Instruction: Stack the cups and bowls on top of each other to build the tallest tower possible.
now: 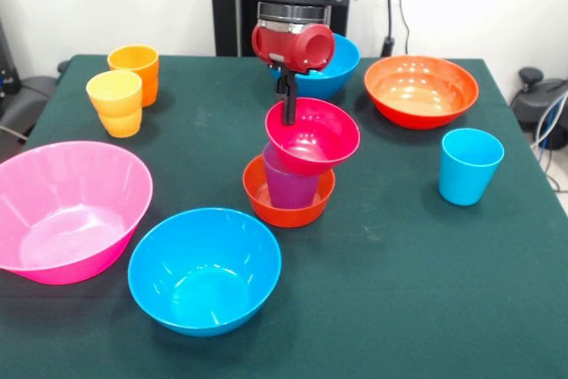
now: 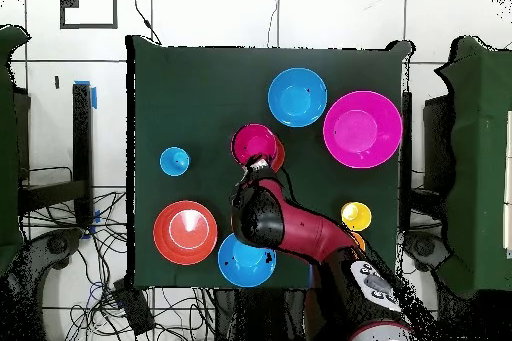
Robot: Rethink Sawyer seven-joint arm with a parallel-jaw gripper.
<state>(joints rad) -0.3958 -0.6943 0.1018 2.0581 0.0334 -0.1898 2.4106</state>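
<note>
Tool (image 1: pixel 287 106) pinches the crimson bowl's (image 1: pixel 312 136) far rim atop the purple cup (image 1: pixel 289 185) in the small orange bowl (image 1: pixel 288 194) (three high at mid-surface), other cups and bowls unstacked.

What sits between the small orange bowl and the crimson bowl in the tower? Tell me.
The purple tumbler stands in the small orange bowl and carries the tilted crimson bowl; the front view shows it.
</note>
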